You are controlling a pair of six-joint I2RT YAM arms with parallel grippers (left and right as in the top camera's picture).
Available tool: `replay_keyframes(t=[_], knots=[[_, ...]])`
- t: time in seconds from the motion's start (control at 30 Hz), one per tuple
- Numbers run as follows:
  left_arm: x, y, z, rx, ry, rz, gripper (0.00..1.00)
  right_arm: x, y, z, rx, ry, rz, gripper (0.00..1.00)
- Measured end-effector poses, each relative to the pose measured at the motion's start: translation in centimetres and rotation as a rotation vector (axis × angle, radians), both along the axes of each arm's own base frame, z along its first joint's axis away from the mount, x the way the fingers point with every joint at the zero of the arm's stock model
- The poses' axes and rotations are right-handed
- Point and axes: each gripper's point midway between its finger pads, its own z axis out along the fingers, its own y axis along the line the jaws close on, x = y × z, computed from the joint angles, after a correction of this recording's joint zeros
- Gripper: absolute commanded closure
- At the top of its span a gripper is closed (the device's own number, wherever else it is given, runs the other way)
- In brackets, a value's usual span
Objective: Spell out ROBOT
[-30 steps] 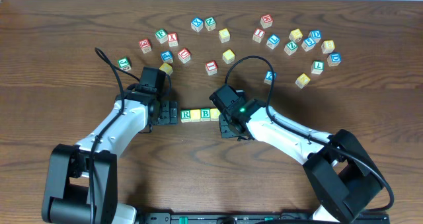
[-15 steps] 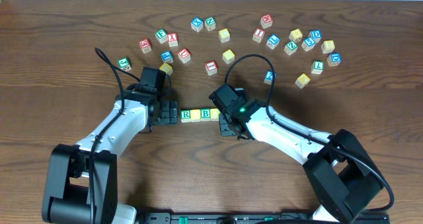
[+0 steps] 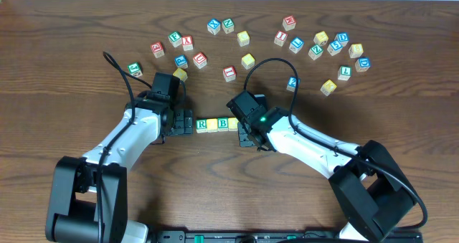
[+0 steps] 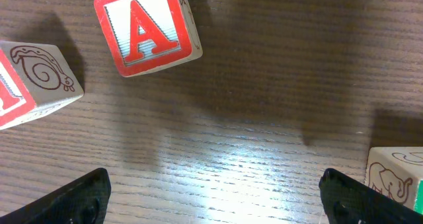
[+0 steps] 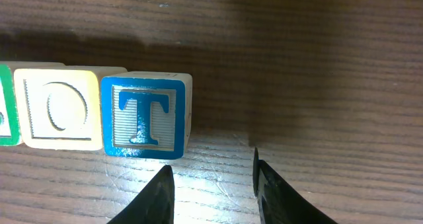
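Five cubes sit in one straight line near the middle of the desk (image 3: 57,71), running left to right with their sides touching. The R cube (image 3: 202,124) is at the left end, then the first yellow-topped cube (image 3: 213,126), the B cube (image 3: 224,122) and the second yellow-topped cube (image 3: 234,122). The right wrist view shows a pale O on this last one, and the blue-lettered T cube (image 5: 145,115) pressed against its right side, closing the row. From overhead the right arm's wrist covers the T cube.

The right pincer (image 5: 213,194) hovers on the near side of the row's right end. Its jaws are parted by a modest gap with only bare wood between them, and they grip nothing. The left fingertip (image 5: 162,194) is close to the T cube's near edge but apart from it.

The left pincer (image 3: 184,121) is just left of the R cube, its jaws spread wide and empty over bare desk. Its wrist view shows a red A cube (image 4: 147,29) and a cube with a snail drawing (image 4: 39,75) beyond the fingers.

The loose cubes (image 3: 247,59) lie scattered across the far side of the desk, well apart from the row, the blue 2 cube (image 3: 292,82) among them.
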Motion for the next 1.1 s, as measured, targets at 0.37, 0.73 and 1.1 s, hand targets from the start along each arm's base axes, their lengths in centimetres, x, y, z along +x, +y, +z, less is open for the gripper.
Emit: replay_keyframes(t=[0.37, 0.73, 1.1], knots=[[0.0, 0.0, 0.0, 0.0, 0.0, 0.0, 0.01, 0.27, 0.14, 0.09, 0.005, -0.012, 0.0, 0.66], [-0.01, -0.01, 0.0, 0.0, 0.0, 0.0, 0.01, 0.56, 0.14, 0.18, 0.001, -0.027, 0.002, 0.66], [-0.01, 0.0, 0.0, 0.0, 0.0, 0.0, 0.01, 0.77, 0.12, 0.25, -0.001, -0.038, 0.0, 0.66]])
